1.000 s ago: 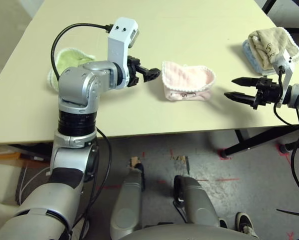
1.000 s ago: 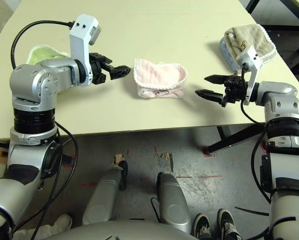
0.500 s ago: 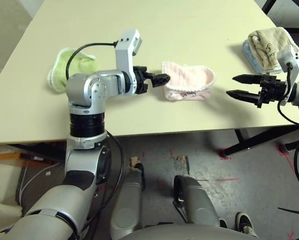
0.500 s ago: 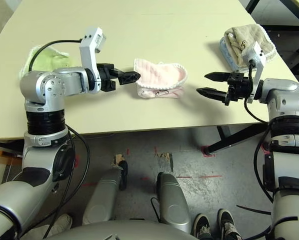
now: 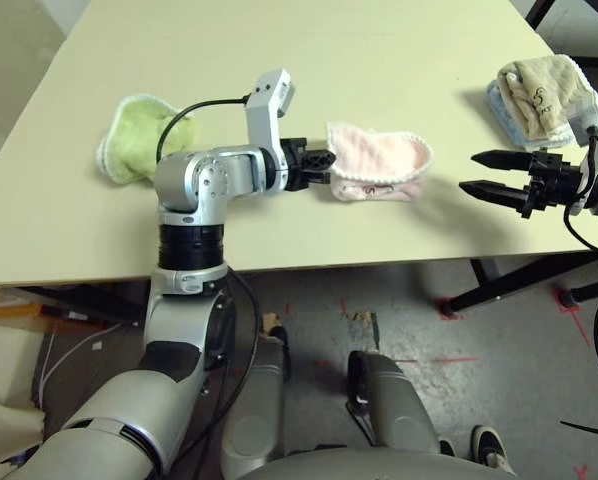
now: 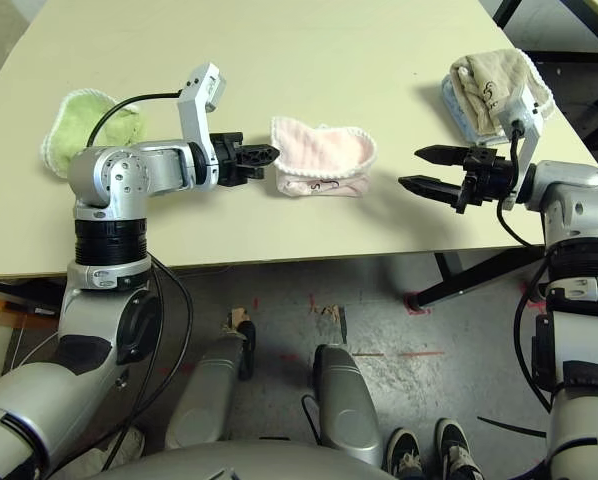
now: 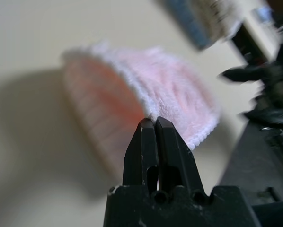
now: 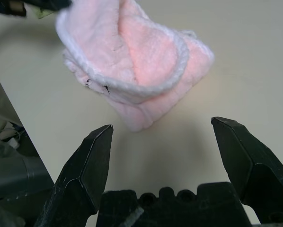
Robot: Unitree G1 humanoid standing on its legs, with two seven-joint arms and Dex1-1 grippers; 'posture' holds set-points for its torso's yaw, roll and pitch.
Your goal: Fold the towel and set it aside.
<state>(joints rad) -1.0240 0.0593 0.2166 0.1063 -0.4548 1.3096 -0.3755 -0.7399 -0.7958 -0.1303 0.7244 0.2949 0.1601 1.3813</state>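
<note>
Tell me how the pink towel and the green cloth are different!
The pink towel lies folded over near the middle of the table, while the green cloth sits off by the left edge. The left gripper, jaws shut, is right at the pink towel's edge; no gripper is near the green cloth. The pink towel has a white stitched border and a small dark mark. Both are soft and fluffy.

A pale cream table (image 5: 399, 60) stands on a grey concrete floor (image 5: 429, 330) with red marks (image 5: 449, 358); black legs (image 5: 504, 283) below the right gripper (image 5: 484, 172).

1 pink towel (image 5: 379, 162), 1 green cloth (image 5: 137, 137), 1 beige towel (image 5: 539, 92), 1 table (image 5: 279, 60), 2 grippers
</note>
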